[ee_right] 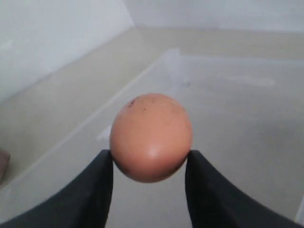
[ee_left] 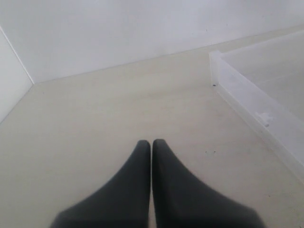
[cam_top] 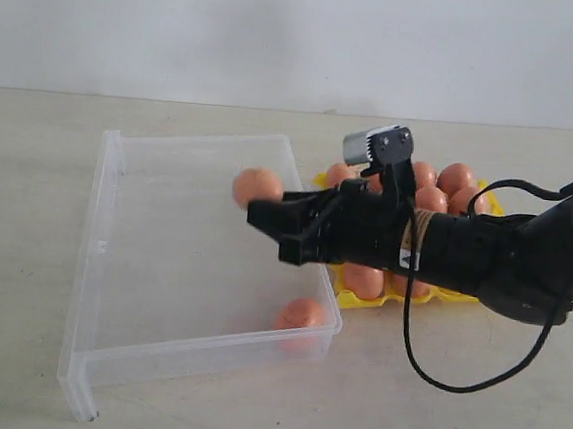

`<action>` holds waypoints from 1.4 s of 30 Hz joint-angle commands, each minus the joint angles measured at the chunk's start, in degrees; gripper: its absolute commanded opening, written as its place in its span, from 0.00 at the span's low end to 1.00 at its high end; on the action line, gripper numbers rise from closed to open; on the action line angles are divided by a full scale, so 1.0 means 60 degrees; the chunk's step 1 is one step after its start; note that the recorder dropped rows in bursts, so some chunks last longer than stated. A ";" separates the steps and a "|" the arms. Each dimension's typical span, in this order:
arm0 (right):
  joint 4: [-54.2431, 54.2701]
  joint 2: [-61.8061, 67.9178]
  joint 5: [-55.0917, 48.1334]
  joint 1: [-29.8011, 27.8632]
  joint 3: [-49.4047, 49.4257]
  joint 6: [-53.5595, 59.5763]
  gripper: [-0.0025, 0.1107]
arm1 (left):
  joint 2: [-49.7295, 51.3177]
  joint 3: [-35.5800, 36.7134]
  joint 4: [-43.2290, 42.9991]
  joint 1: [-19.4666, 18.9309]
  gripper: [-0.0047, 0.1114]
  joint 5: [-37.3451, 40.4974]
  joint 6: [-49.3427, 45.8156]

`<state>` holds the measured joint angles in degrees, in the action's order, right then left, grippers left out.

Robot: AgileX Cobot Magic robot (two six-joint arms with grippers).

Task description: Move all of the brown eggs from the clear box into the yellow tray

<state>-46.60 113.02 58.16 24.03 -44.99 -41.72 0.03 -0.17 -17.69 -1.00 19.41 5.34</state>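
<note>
My right gripper (cam_top: pixel 259 210) is shut on a brown egg (cam_top: pixel 257 186) and holds it above the floor of the clear box (cam_top: pixel 102 259). In the right wrist view that egg (ee_right: pixel 151 137) sits pinched between the two black fingertips (ee_right: pixel 105 164), lifted off the box floor. Another brown egg (cam_top: pixel 300 317) lies in the box's near right corner. The yellow tray (cam_top: pixel 359 301) stands just right of the box, partly behind my right arm, with several brown eggs (cam_top: pixel 454 177) in its cups. My left gripper (ee_left: pixel 151 142) is shut on nothing, over bare table outside the box.
The clear box's wall and corner (ee_left: pixel 216 59) show in the left wrist view beyond the shut fingers. A black cable (cam_top: pixel 424 362) loops from the right arm down onto the table in front of the tray. A pale wall rises behind the table.
</note>
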 commanded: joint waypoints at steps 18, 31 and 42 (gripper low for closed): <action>-0.8072 -0.0086 -0.5629 0.0887 -0.3457 -0.7547 0.02 | -0.0005 0.0029 0.0017 0.0037 0.05 -0.0024 0.0045; -0.8891 -0.0048 -0.6895 0.2031 -0.5939 -0.5384 0.02 | -0.0005 0.0029 0.0017 0.0037 0.05 -0.0024 0.0045; 0.0537 -0.0048 -1.4351 0.3854 -0.6496 0.2823 0.02 | -0.0005 0.0029 0.0017 0.0037 0.05 -0.0024 0.0045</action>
<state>-72.26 113.12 -22.56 46.38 -82.12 -50.24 0.03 -0.17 -17.69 -1.00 19.41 5.34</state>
